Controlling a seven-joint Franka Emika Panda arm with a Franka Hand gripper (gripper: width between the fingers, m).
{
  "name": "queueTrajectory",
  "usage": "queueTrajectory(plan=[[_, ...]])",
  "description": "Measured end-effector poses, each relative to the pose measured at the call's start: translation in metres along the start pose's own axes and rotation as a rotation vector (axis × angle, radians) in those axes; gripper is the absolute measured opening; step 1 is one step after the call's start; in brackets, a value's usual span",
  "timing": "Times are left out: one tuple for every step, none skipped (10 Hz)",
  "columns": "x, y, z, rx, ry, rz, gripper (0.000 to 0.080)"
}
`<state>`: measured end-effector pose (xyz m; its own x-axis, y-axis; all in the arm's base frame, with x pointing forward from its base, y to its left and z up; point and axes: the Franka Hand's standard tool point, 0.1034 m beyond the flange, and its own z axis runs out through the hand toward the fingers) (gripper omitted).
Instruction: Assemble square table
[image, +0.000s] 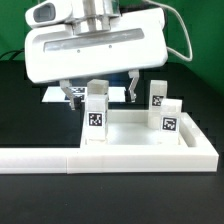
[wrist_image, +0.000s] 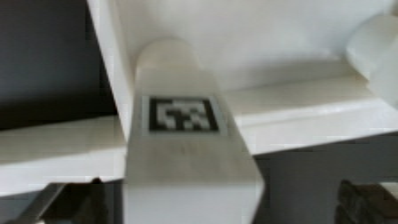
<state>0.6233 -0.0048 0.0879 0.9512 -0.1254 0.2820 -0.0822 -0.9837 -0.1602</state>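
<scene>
The white tabletop (image: 140, 140) and white legs (image: 96, 112) are showing black-and-white square tags, all sitting against the black table (image: 20, 105).

one tabletop (image: 140, 150), three upright legs (image: 96, 112), one gripper (image: 100, 95), one barrier (image: 40, 158).

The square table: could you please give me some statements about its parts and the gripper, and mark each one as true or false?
1. The gripper is open. True.
2. A leg stands upright between the fingers. True.
3. The tabletop is hanging in the air. False: it lies on the black table, against the white barrier.
4. The leg between the fingers has a black-and-white tag. True.
5. Only one leg is visible. False: the exterior view shows at least two more legs to its right.
</scene>
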Motion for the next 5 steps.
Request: queueTrajectory(plan=[[-0.008, -0.005, 0.002, 0.029, -0.098, 0.010, 0.0648], [-0.006, -0.006, 0.000, 0.041, -0.141, 0.009, 0.0648], [-0.002, -0.005, -0.002, 0.026, -0.139, 0.036, 0.0648], [-0.002, -0.003, -0.003, 0.000, -0.142, 0.072, 0.0648], [-0.003, 0.004, -0.002, -0.015, -0.133, 0.076, 0.0648]])
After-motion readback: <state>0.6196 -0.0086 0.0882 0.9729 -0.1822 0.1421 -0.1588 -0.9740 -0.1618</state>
